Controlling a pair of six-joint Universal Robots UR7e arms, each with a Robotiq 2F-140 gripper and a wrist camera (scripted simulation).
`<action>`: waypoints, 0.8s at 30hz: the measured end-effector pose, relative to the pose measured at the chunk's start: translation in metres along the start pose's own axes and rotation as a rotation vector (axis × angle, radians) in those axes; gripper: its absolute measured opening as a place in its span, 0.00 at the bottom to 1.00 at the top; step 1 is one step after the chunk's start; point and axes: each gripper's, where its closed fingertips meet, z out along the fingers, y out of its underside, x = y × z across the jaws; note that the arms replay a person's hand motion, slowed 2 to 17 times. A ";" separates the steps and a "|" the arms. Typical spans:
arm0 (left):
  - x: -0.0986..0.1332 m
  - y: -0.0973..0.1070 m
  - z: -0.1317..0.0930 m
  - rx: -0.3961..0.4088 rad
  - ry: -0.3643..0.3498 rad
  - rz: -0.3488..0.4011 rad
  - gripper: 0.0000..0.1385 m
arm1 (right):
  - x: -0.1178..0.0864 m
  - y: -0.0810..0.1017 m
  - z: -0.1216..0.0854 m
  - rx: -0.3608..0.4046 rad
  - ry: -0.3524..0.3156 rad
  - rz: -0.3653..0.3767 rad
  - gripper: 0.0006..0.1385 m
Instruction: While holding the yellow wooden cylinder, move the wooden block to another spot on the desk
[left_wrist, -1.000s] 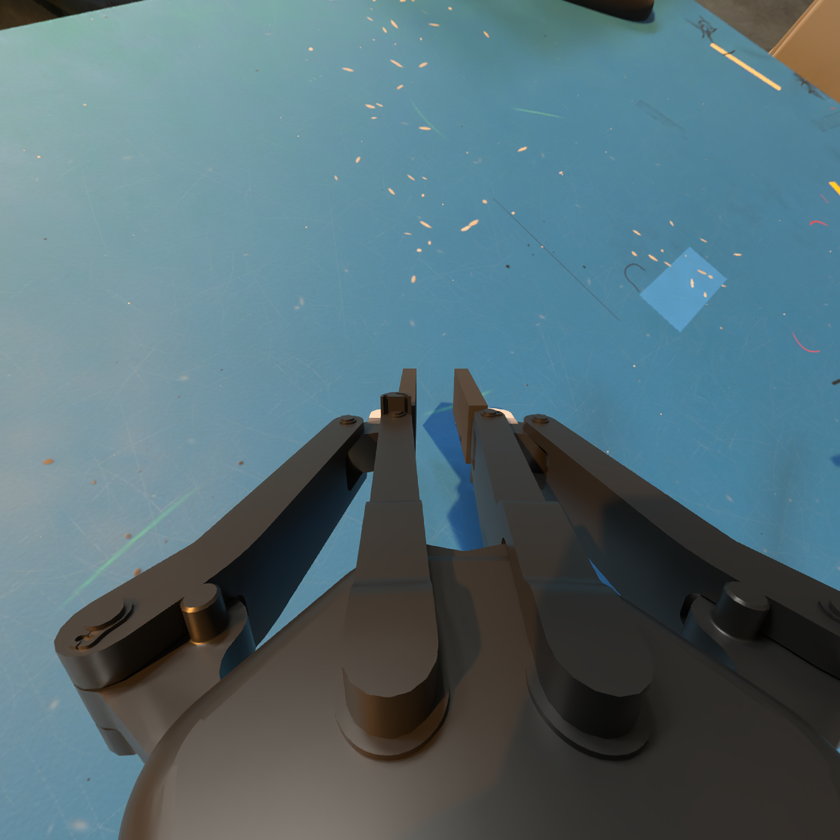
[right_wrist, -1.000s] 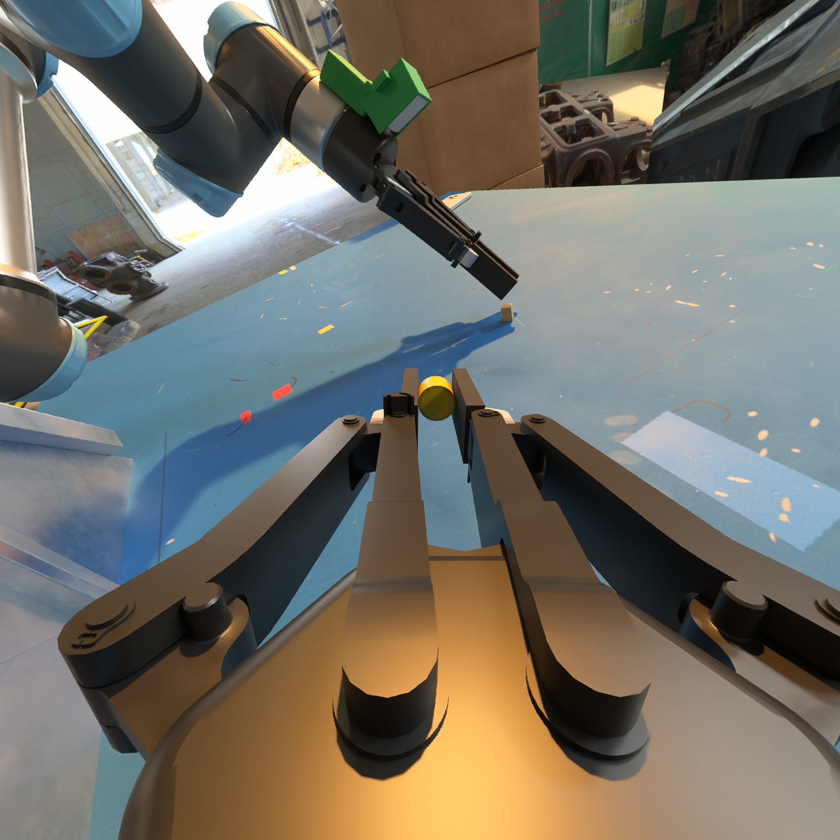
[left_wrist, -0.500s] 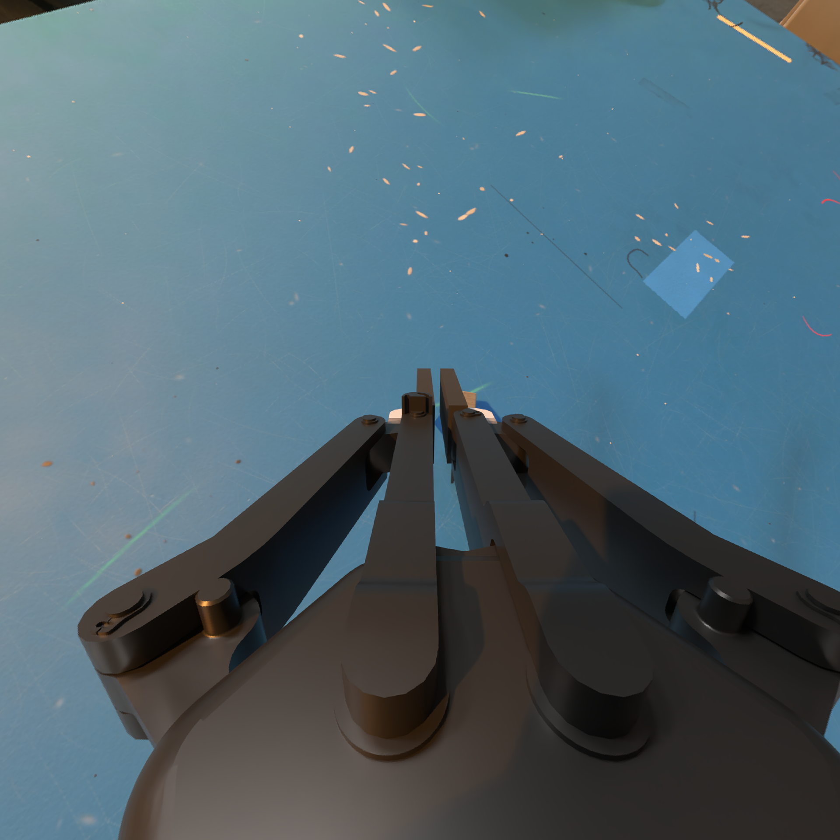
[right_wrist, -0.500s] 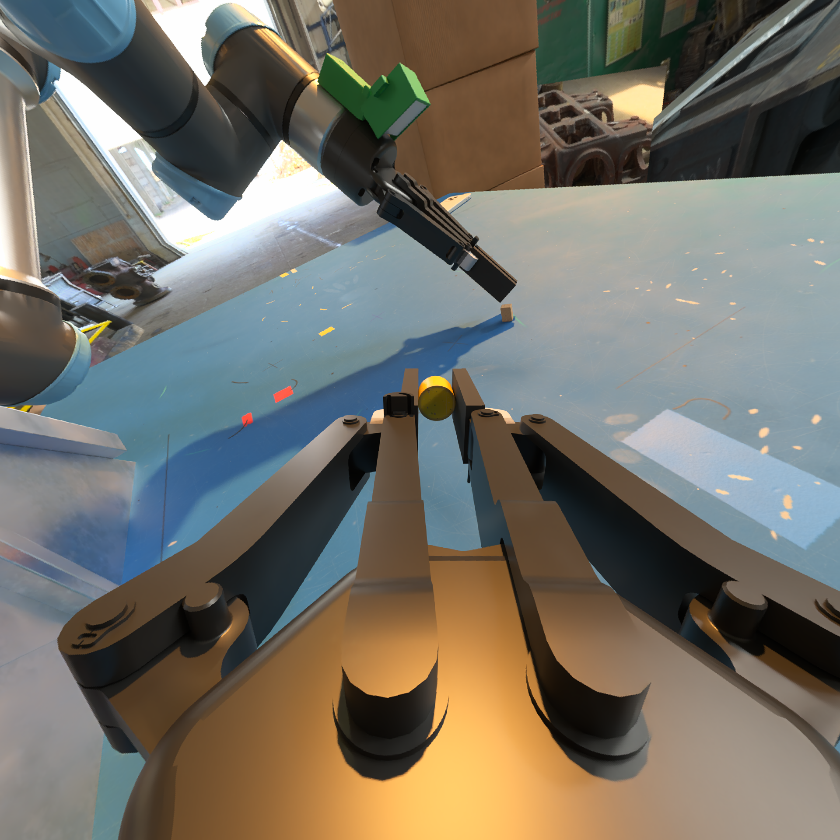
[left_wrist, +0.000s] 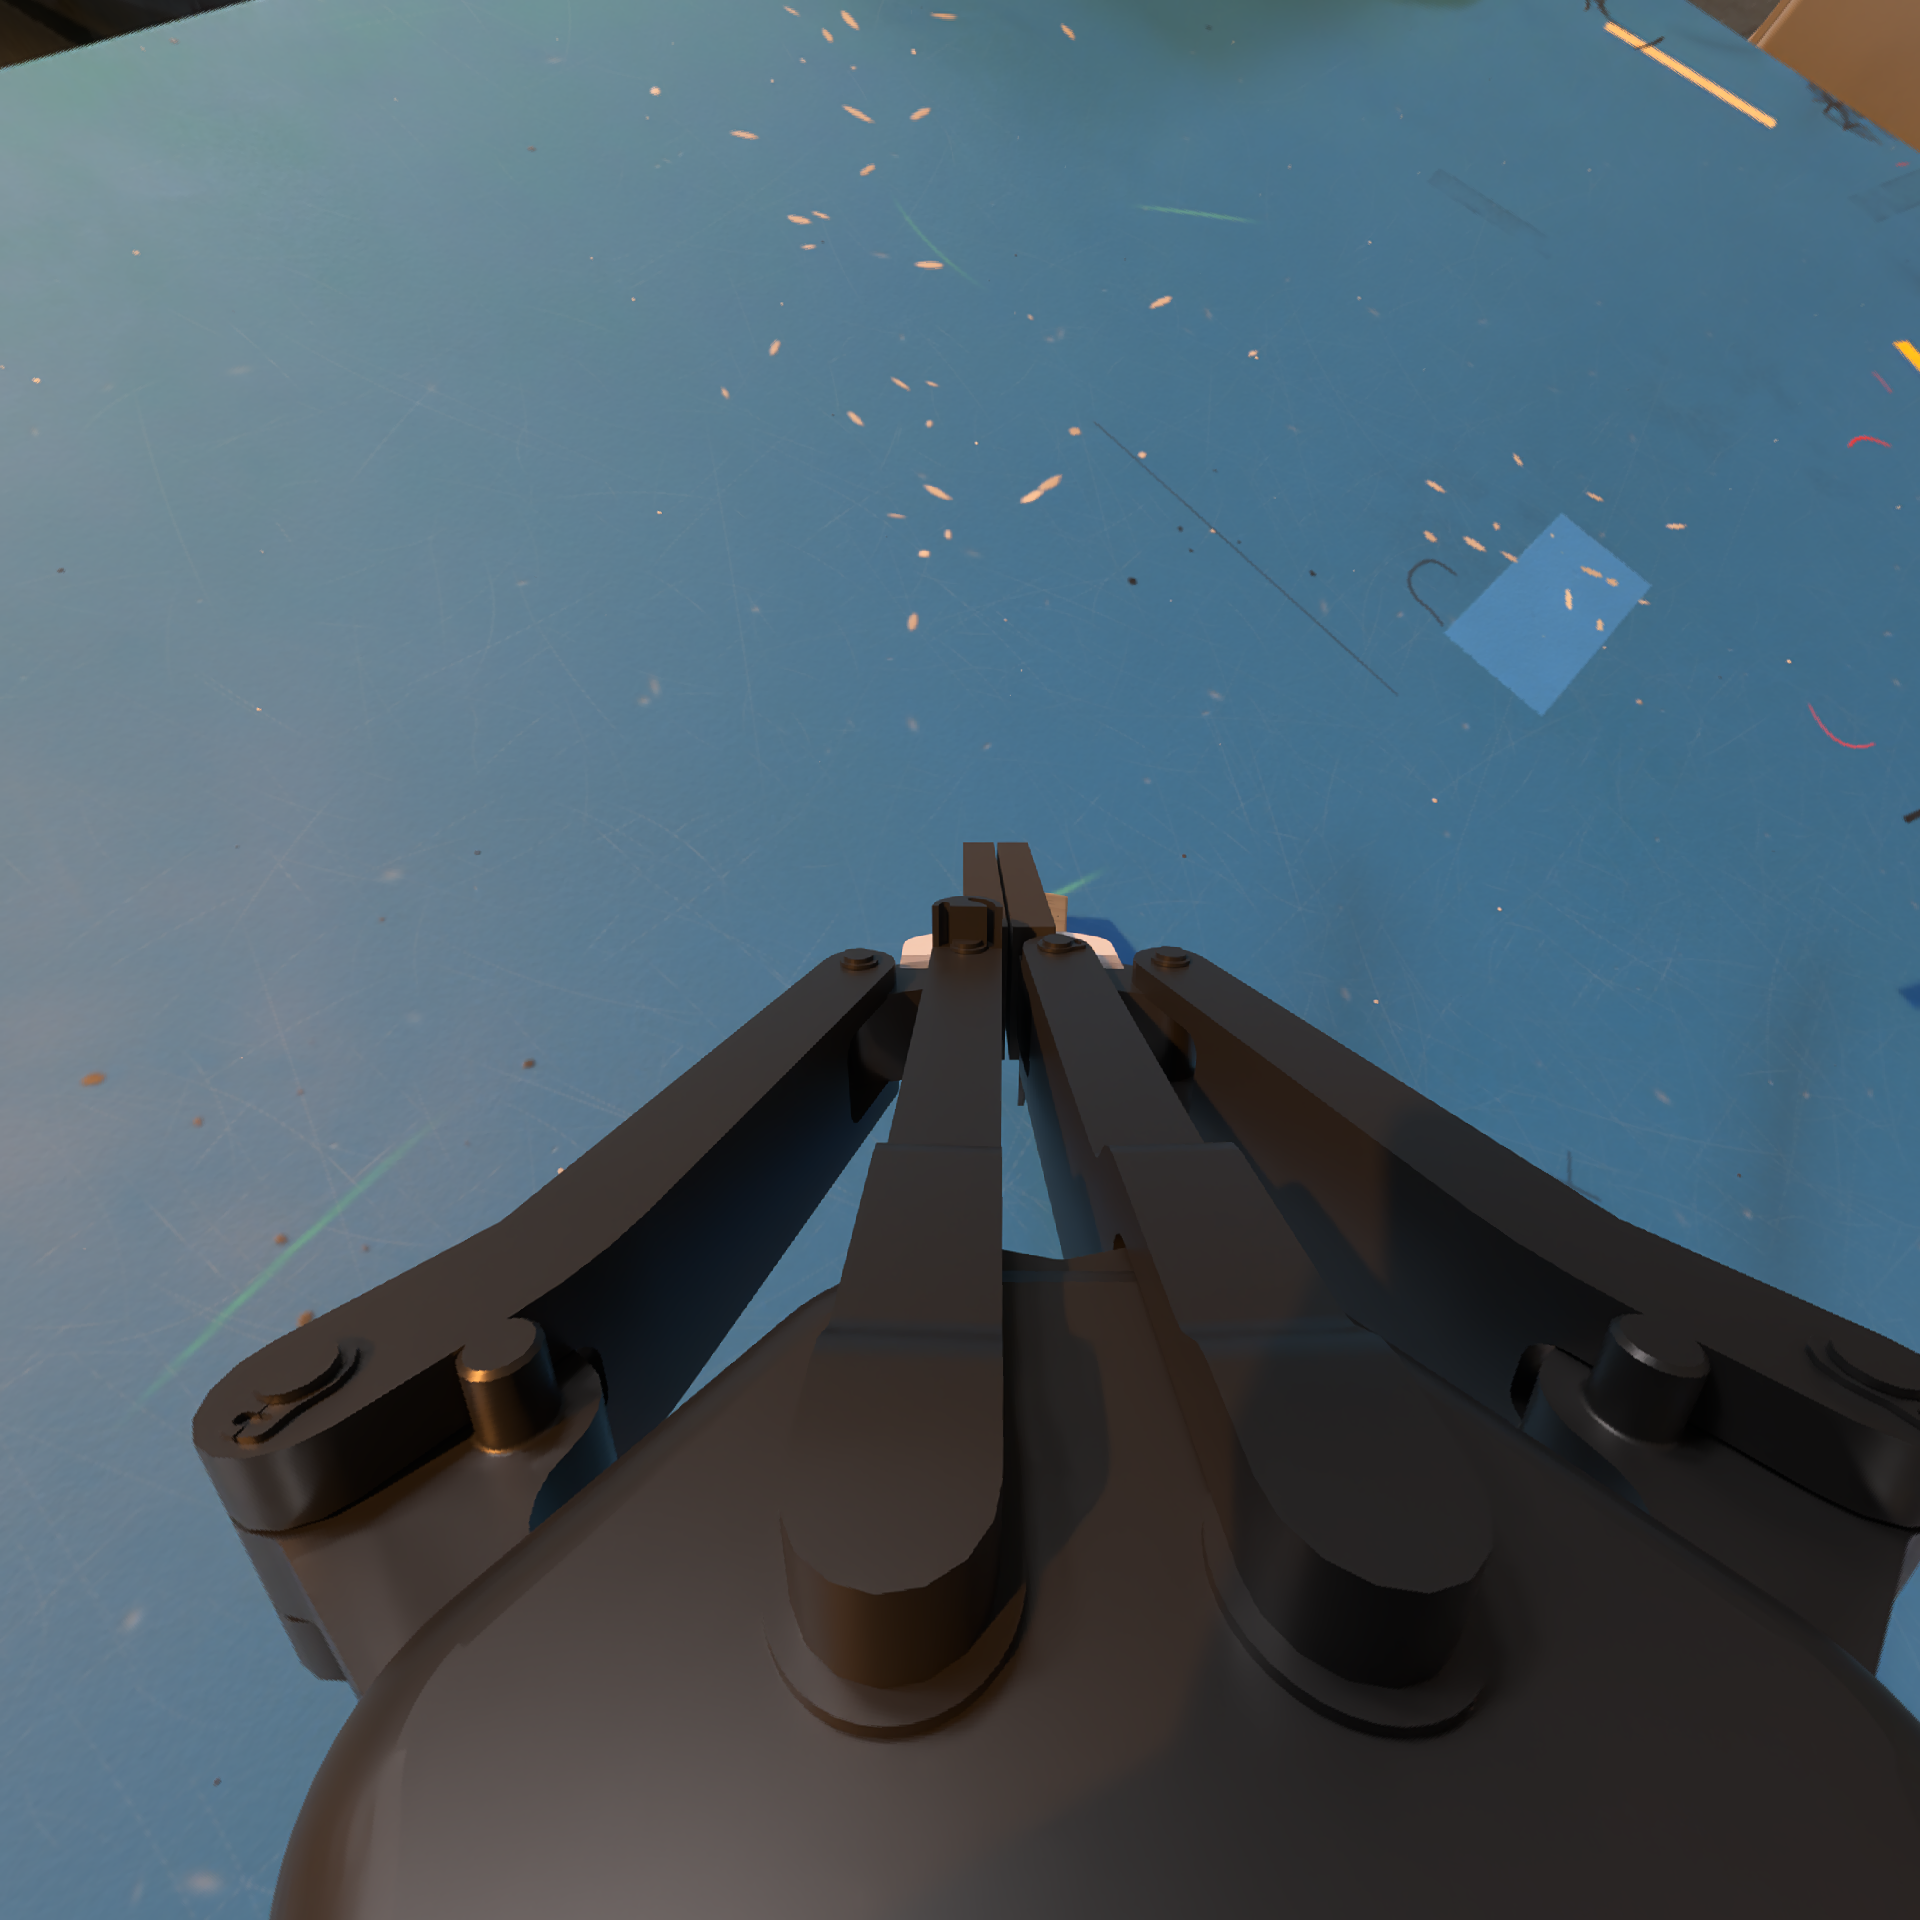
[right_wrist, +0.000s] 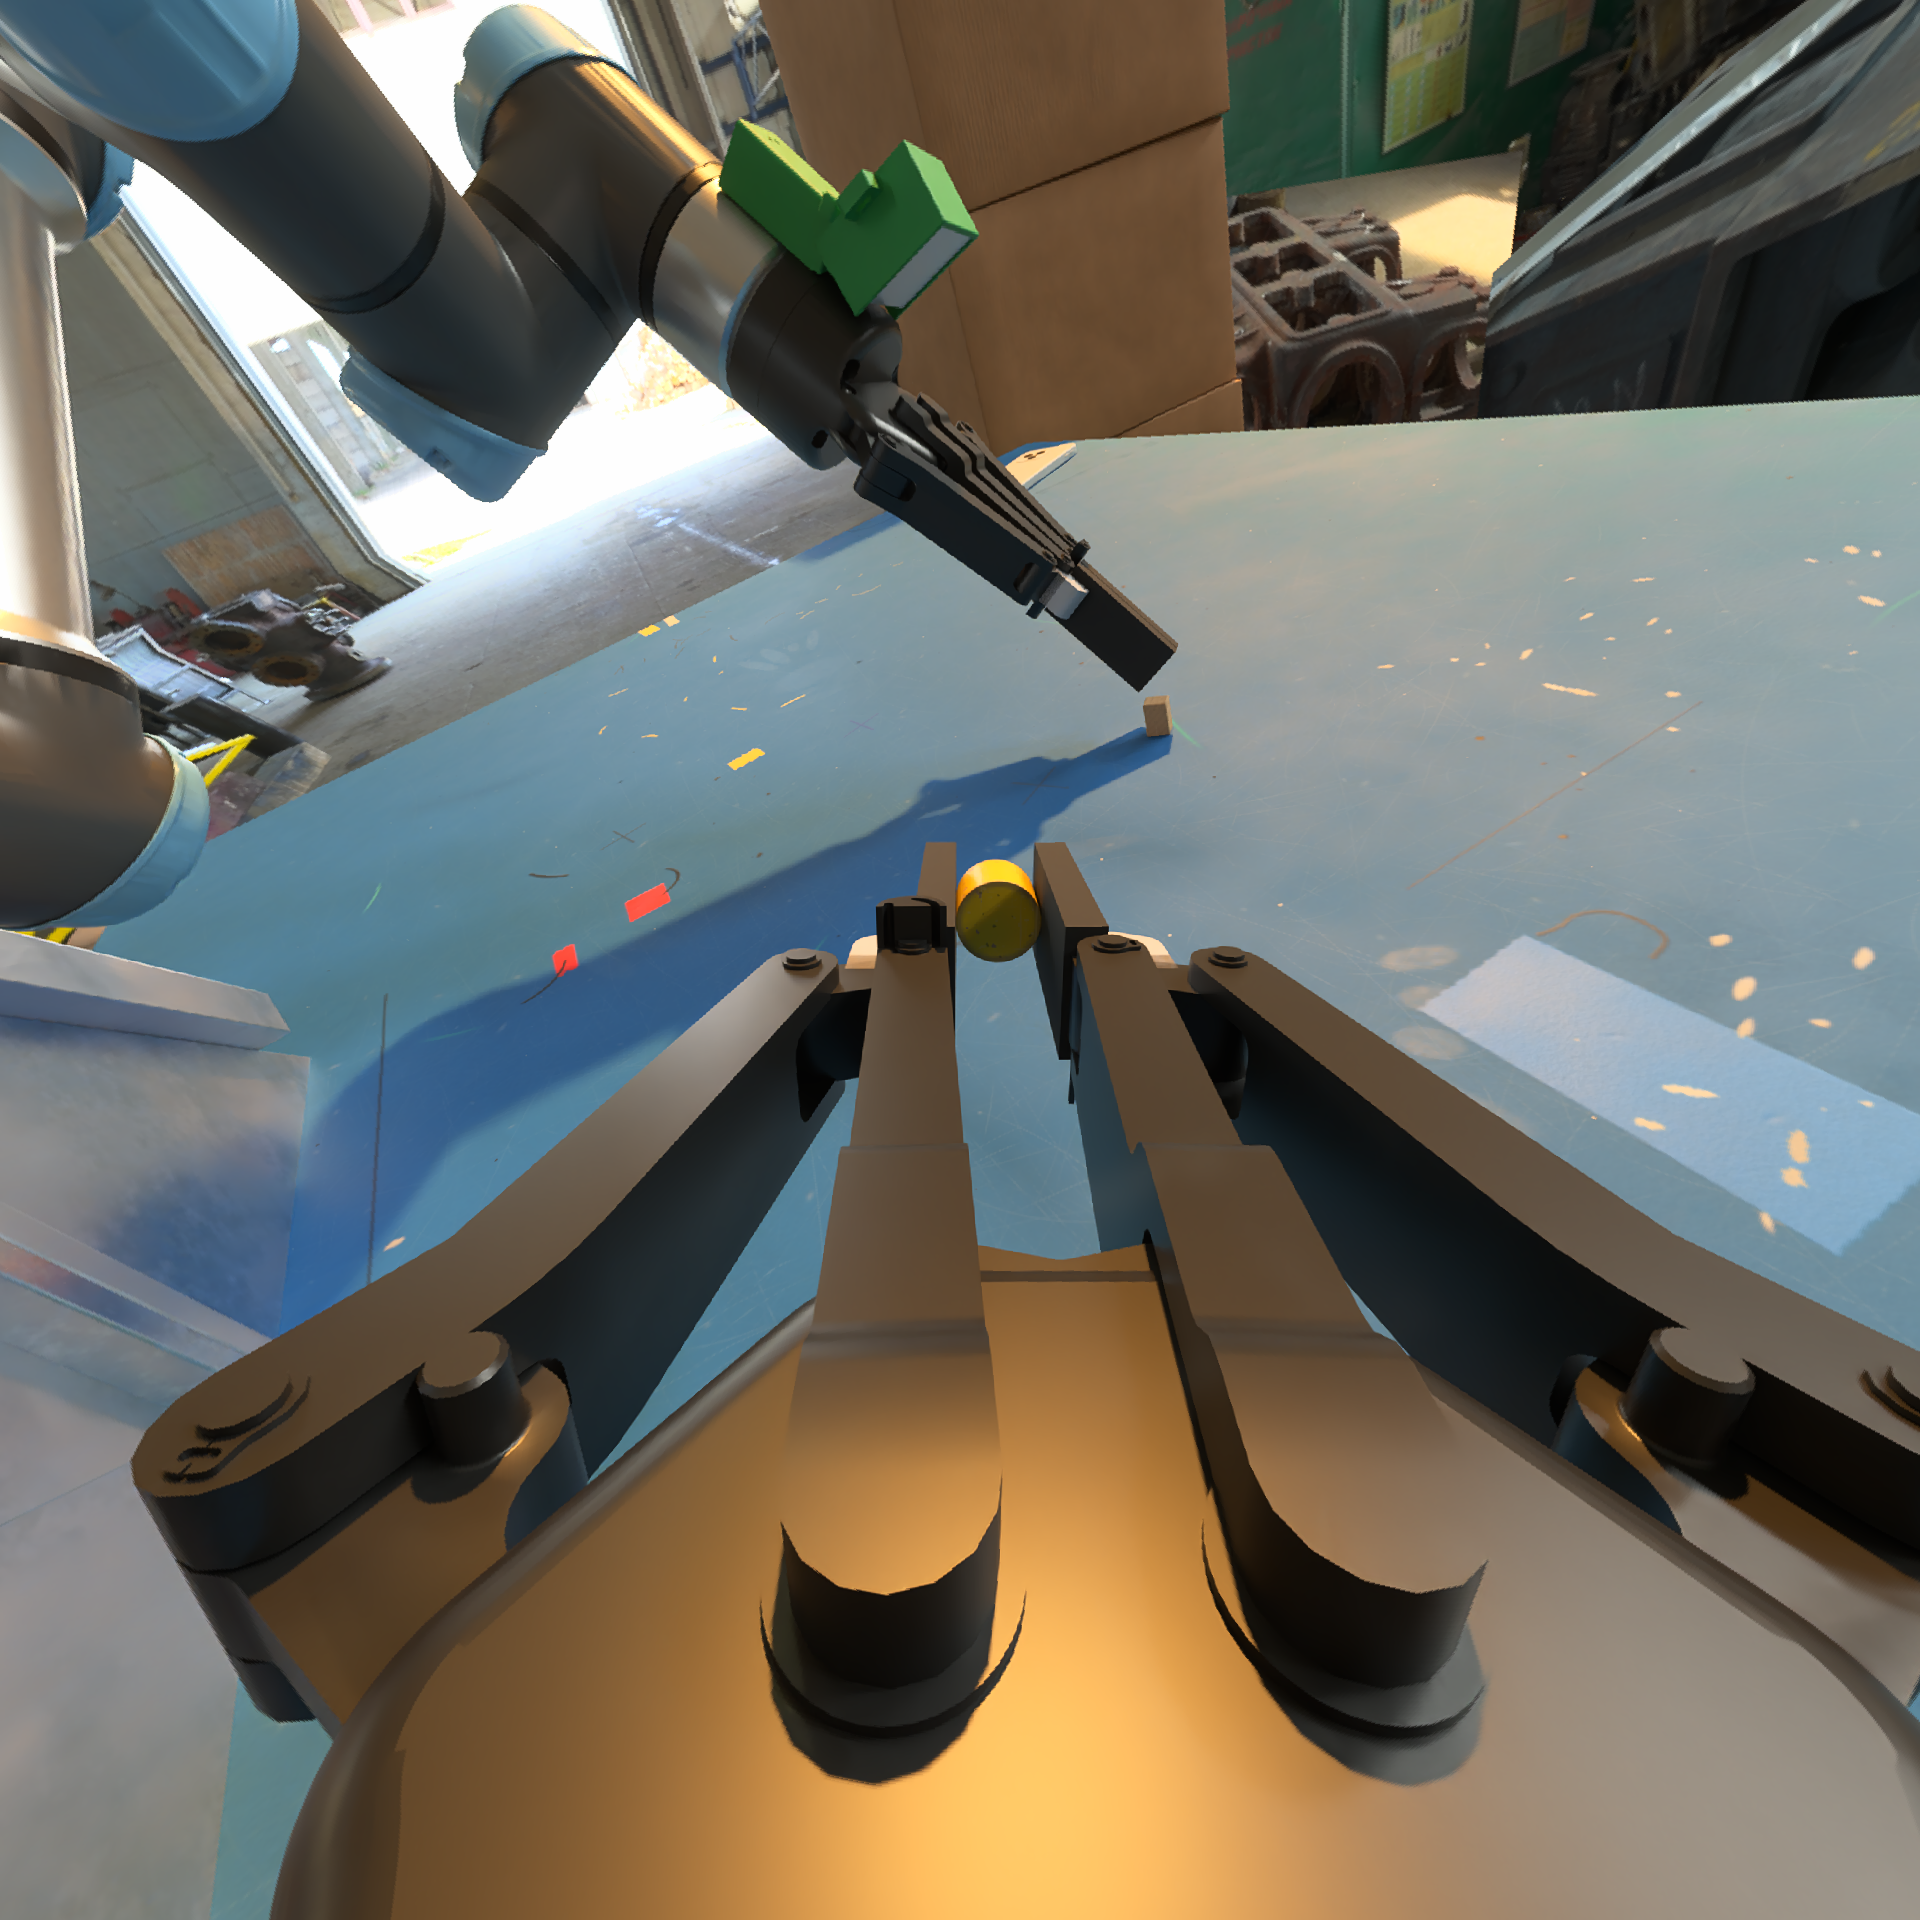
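The small wooden block (right_wrist: 1156, 716) sits on the blue desk (right_wrist: 1455, 623), far from my right gripper. My left gripper (left_wrist: 997, 857) is shut with its fingers pressed together and nothing between them. In the right wrist view its tip (right_wrist: 1132, 649) hangs just above the block without touching it. In the left wrist view only a corner of the block (left_wrist: 1057, 912) shows, right of the fingers. My right gripper (right_wrist: 995, 862) is shut on the yellow wooden cylinder (right_wrist: 997, 909) and holds it above the desk.
The left arm (right_wrist: 468, 239) reaches over the desk from the left. Cardboard boxes (right_wrist: 1039, 208) stand beyond the far edge. A lighter blue patch (left_wrist: 1548, 613) and small red scraps (right_wrist: 646, 902) lie flat on the desk. A grey ledge (right_wrist: 125, 997) is at the left.
My left gripper's fingers have closed from a narrow gap to touching, with nothing caught between them. The block stays on the desk. The right gripper and cylinder have not moved.
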 end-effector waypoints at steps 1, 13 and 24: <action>0.000 0.000 0.000 0.001 0.000 0.001 0.01 | 0.000 0.000 0.000 0.000 0.000 0.000 0.14; -0.003 -0.003 -0.002 0.017 -0.015 -0.010 0.06 | 0.000 0.000 0.000 -0.001 -0.001 -0.001 0.14; -0.006 0.002 0.005 -0.005 -0.017 -0.021 0.06 | -0.001 0.000 0.000 -0.001 -0.002 -0.002 0.14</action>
